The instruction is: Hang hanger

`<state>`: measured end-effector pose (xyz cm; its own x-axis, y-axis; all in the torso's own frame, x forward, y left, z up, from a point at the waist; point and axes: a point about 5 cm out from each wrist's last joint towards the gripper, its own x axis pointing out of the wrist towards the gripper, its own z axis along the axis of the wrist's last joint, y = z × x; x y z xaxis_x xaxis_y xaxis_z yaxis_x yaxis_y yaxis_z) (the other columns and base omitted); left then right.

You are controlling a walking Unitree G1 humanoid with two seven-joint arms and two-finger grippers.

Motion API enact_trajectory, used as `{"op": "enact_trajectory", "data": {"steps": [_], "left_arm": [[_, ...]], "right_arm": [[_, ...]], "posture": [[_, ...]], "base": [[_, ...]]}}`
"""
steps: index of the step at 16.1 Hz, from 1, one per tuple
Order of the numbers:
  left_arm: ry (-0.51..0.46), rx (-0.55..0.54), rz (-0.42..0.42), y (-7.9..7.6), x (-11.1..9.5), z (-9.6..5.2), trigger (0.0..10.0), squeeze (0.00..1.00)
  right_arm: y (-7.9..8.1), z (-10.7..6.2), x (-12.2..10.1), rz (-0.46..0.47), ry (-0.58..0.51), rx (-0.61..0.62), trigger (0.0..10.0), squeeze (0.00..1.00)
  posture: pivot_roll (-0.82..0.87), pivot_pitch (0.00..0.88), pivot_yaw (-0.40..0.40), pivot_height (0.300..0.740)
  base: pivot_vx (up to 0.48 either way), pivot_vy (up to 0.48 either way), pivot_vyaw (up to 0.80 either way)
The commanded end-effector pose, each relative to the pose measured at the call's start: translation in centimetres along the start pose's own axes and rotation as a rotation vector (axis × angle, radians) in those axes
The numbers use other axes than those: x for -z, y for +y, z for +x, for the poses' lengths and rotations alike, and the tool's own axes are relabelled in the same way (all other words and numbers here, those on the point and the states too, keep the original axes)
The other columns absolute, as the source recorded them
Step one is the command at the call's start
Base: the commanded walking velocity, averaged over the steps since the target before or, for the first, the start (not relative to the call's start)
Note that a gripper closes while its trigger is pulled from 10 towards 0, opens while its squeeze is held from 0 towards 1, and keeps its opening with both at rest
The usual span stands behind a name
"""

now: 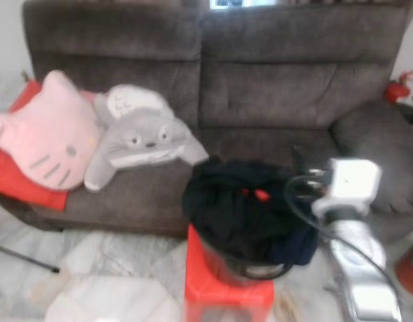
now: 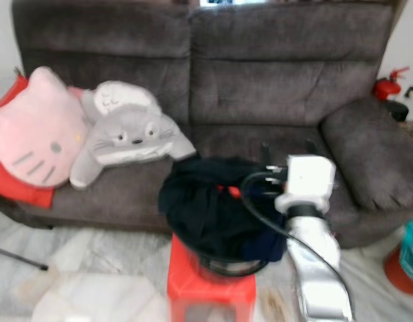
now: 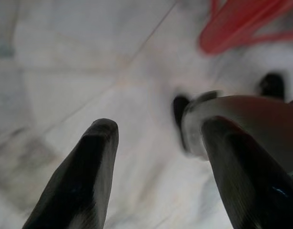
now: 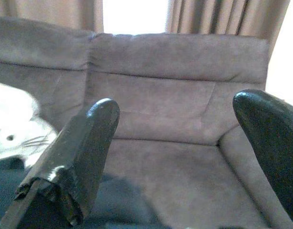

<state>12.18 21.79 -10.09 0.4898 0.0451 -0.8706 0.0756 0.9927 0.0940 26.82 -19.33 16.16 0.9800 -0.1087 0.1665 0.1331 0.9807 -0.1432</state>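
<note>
Right gripper (image 4: 177,157) raised beside dark clothes (image 1: 243,211) on red stool (image 1: 223,285), wide open, empty. Left gripper (image 3: 158,167) open, empty. Hanger unlocated; search pile first.

Before us a sofa (image 1: 260,87) spans the view, with two plush cushions (image 1: 92,134) on its left seat. In front of it a stool (image 1: 226,285) carries a basket (image 1: 250,267) heaped with clothes (image 1: 240,208). Our right arm (image 1: 350,235) reaches just right of it.

- Head stereo pair: looks forward and down at sofa (image 1: 260,87), mid-range; both share it.
- Right wrist: faces sofa back, near.
- Left wrist: faces floor (image 3: 65,71), close.
</note>
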Motion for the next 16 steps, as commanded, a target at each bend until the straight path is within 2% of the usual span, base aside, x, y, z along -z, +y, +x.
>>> {"op": "enact_trajectory", "data": {"steps": [1,5,7,8,9,11,12,13,14,16], "left_arm": [[0.024,-0.029,0.0,1.2,0.7,-0.3,10.0,0.0],[0.024,-0.036,0.001,1.6,0.9,-0.4,10.0,0.0],[0.028,-0.035,0.002,1.6,1.1,-0.5,10.0,0.0],[0.031,-0.032,0.006,1.6,1.1,-0.5,10.0,0.0],[0.034,-0.03,0.011,1.6,1.2,-0.5,10.0,0.0],[0.038,-0.027,0.014,1.6,1.2,-0.5,10.0,0.0],[0.038,-0.026,0.014,1.6,1.2,-0.5,10.0,0.0],[0.037,-0.024,0.016,1.5,1.1,-0.5,10.0,0.0],[0.031,-0.018,0.017,1.3,0.9,-0.4,10.0,0.0],[0.027,-0.013,0.018,1.1,0.7,-0.3,10.0,0.0]], "right_arm": [[0.6,0.2,-0.7,0.026,-0.029,-0.018,10.0,0.0],[0.1,-0.1,-0.6,0.015,-0.024,-0.023,10.0,0.0],[-1.6,-1.0,-1.6,-0.036,-0.075,-0.03,10.0,0.0],[-3.1,-1.5,-1.8,-0.136,-0.07,-0.056,10.0,0.0],[-3.9,-1.7,-1.8,-0.191,-0.063,-0.074,10.0,0.0],[-6.2,-1.9,-2.2,-0.389,-0.026,-0.139,10.0,0.0],[-6.9,-1.7,-2.2,-0.505,0.02,-0.202,10.0,0.0],[-7.0,-1.5,-2.0,-0.632,0.075,-0.339,10.0,0.0],[-6.3,-1.1,-2.2,-0.651,0.063,-0.442,10.0,0.0],[-6.0,-0.1,-1.8,-0.675,0.078,-0.505,10.0,0.0]], "posture": [[-0.12,0.0,-0.013,0.74],[-0.13,0.0,-0.012,0.74],[-0.15,0.0,-0.004,0.74],[-0.15,0.0,0.001,0.74],[-0.15,0.0,0.001,0.74],[-0.17,0.0,0.005,0.74],[-0.17,0.0,0.007,0.74],[-0.18,0.0,0.014,0.74],[-0.18,0.0,0.025,0.74],[-0.18,0.0,0.029,0.74]], "base": [[0.0,0.0,0.0],[0.0,0.0,0.0],[0.0,0.0,0.0],[0.0,0.0,0.0],[0.0,0.0,0.0],[0.0,0.0,0.0],[0.0,0.0,0.0],[0.0,0.0,0.0],[0.0,0.0,0.0],[0.0,0.0,0.0]]}}
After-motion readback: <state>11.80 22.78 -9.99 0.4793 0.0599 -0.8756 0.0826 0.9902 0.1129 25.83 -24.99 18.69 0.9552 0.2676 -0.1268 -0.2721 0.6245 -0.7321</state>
